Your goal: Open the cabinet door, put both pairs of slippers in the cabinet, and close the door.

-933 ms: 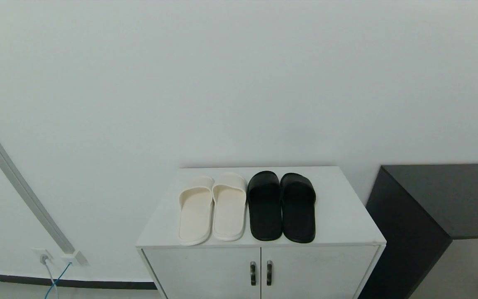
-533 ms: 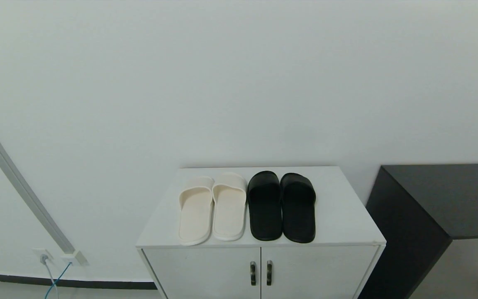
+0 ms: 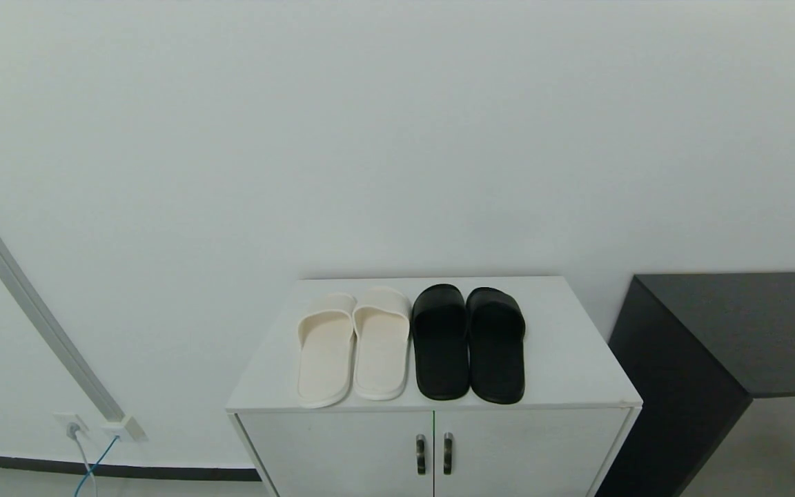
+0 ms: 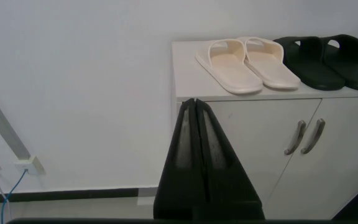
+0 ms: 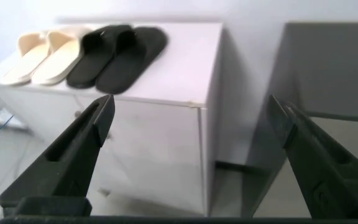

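With the left gripper (image 4: 195, 106) closed and the right gripper (image 5: 190, 102) spread wide, a badly aimed reach can slip off the thin door handles (image 3: 421, 453).

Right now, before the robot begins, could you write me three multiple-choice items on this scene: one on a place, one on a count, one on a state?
1. Where do the black slippers lie?
A) on top of the white cabinet, beside the cream slippers
B) inside the cabinet
C) on the floor

2. How many slippers are there in all?
A) two
B) three
C) four

3. How are the cabinet doors?
A) both open
B) both shut
C) one open

Answers:
1 A: they rest on the cabinet's top, to the robot's right of the cream slippers.
2 C: two cream and two black.
3 B: both doors sit flush and meet at the middle.
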Available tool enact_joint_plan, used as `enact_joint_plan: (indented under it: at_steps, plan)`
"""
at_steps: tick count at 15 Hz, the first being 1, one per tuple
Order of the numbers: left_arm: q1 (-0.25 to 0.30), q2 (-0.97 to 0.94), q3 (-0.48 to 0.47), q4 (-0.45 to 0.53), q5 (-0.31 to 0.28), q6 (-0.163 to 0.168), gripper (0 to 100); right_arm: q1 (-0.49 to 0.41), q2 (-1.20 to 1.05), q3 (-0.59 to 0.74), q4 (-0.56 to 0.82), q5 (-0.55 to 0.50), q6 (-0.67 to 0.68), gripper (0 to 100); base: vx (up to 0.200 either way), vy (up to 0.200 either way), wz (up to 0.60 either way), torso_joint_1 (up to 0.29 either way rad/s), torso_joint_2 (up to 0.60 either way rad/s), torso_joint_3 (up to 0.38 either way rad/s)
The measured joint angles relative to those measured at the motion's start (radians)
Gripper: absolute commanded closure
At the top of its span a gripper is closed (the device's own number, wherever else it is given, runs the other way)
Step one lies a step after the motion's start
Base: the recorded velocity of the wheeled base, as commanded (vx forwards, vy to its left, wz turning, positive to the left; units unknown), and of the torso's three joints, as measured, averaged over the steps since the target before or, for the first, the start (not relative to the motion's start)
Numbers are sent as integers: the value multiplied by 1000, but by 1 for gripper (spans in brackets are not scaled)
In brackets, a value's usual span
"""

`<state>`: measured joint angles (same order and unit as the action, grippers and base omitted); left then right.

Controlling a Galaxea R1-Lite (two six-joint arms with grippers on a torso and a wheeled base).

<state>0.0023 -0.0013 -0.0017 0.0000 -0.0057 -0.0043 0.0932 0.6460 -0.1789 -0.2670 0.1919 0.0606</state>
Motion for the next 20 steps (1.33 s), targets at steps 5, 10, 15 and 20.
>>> enact_joint_plan:
  at_steps: [5, 10, 15, 20]
  plan:
    - [1, 0, 0, 0, 1, -3, 100, 138, 271, -107, -56, -5, 13, 0, 0, 0, 0, 0, 0, 0]
    - [1, 0, 0, 0, 1, -3, 100, 351, 492, -149, -232, -203, 97, 0, 0, 0, 0, 0, 0, 0]
    - [0, 0, 0, 0, 4, -3, 100, 473, 716, -258, -320, -312, 168, 0, 0, 0, 0, 0, 0, 0]
    - [1, 0, 0, 0, 5, -1, 100, 559, 899, -401, -321, -431, 218, 0, 0, 0, 0, 0, 0, 0]
